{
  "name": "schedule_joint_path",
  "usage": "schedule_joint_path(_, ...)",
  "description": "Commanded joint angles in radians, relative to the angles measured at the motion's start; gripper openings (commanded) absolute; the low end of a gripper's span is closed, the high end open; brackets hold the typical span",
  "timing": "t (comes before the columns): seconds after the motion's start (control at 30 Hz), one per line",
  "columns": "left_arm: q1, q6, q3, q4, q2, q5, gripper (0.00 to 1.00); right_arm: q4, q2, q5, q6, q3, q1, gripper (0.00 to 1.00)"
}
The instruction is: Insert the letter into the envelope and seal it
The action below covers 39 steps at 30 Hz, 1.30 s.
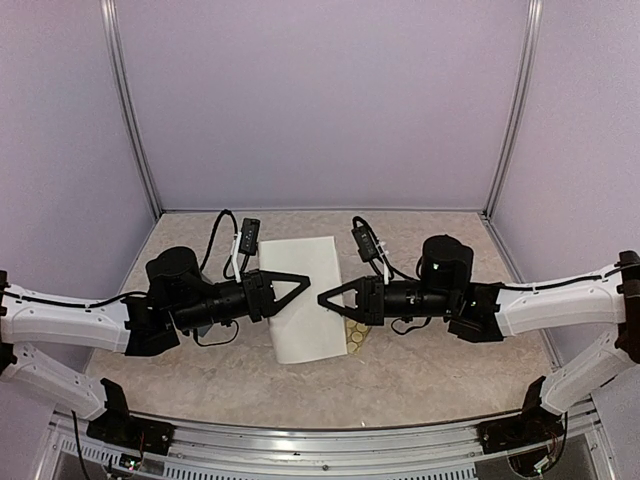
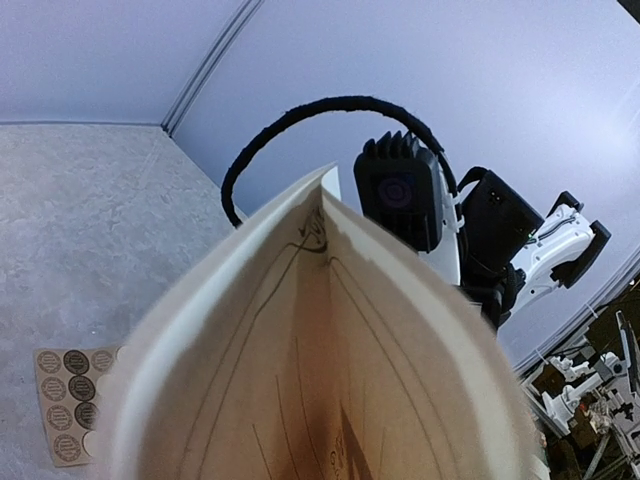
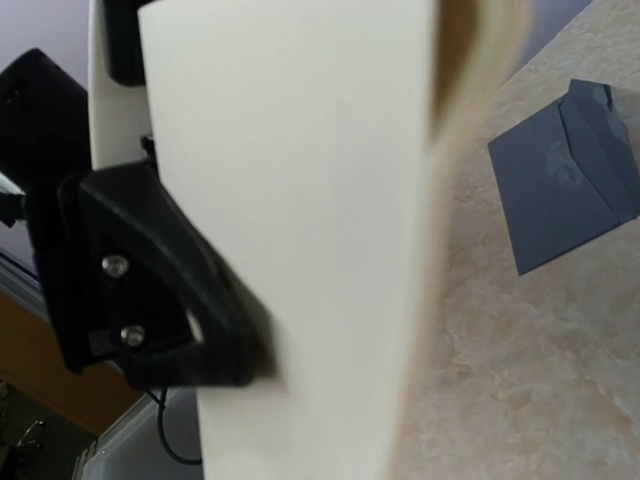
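Two arms meet at centre frame in the overhead view. The left gripper (image 1: 305, 279) is still part open and the right gripper (image 1: 322, 298) is clenched on the letter (image 1: 305, 335), which bows into a fold over the counter (image 1: 430, 370) with its white back outward. The envelope (image 3: 570, 170) lies flat at the upper right of the right wrist view, well apart from the sheet. The risk sits in the grip. If the arms pull apart or twist out of step, the paper may tear or crease off-line. A weak pinch could let it slip onto the sticker sheet (image 2: 70, 405), seen at the lower left of the left wrist view.
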Motion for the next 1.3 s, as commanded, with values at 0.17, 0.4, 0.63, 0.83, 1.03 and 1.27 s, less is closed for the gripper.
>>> schedule_joint_path(0.17,-0.008,0.002,-0.006,0.034,-0.007,0.002,0.2,0.009,0.016,-0.025,0.005,0.033,0.009,0.07)
schedule_joint_path(0.4,-0.009,-0.001,-0.003,0.037,-0.004,0.009,0.23,0.009,0.016,-0.029,0.005,0.032,0.01,0.08)
schedule_joint_path(0.63,-0.009,-0.006,-0.002,0.047,0.009,0.013,0.24,0.007,0.021,-0.033,0.005,0.034,0.01,0.08)
schedule_joint_path(0.83,-0.009,-0.008,0.0,0.053,0.015,0.021,0.19,0.009,0.018,-0.03,0.005,0.033,0.01,0.02)
schedule_joint_path(1.03,-0.007,0.002,-0.008,0.031,-0.008,0.021,0.29,0.033,-0.011,-0.005,0.012,0.008,0.011,0.0)
schedule_joint_path(1.27,0.002,-0.008,-0.032,-0.001,-0.095,0.125,0.74,0.077,-0.067,-0.018,0.01,-0.02,0.009,0.0)
